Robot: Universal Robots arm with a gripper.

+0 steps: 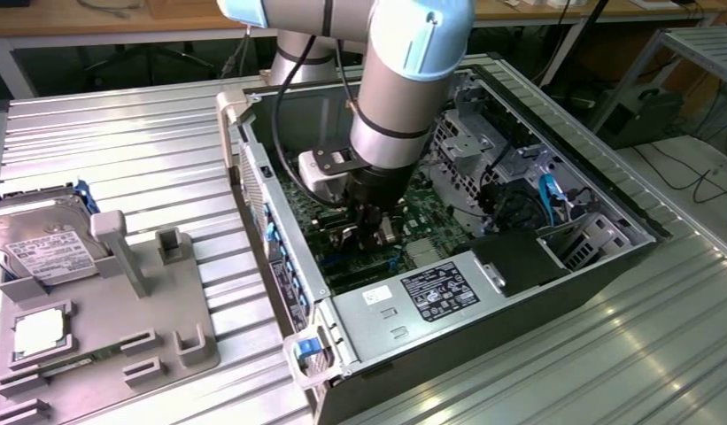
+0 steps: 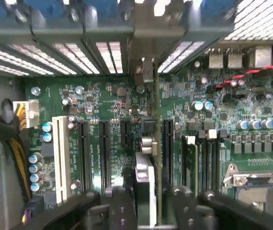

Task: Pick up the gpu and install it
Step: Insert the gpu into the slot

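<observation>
- The claw (image 1: 375,237) is seen reaching down inside the open computer case (image 1: 599,190), right over the green motherboard (image 1: 440,221).
- In the wrist view, the gpu (image 2: 148,184) is stood on edge between the claw's black fingers (image 2: 119,211), lined up along a slot on the motherboard (image 2: 102,96), its metal bracket end pointing at the case's rear slot openings at about 12 o'clock.
- Whether the fingers are pressing the card or slightly off it can't be told; they look set narrow around it.
- A hard drive (image 1: 38,243) is parked in a grey holder (image 1: 162,310) on the desk (image 1: 127,142), well apart from the case, around 9 o'clock in the exterior view.
</observation>
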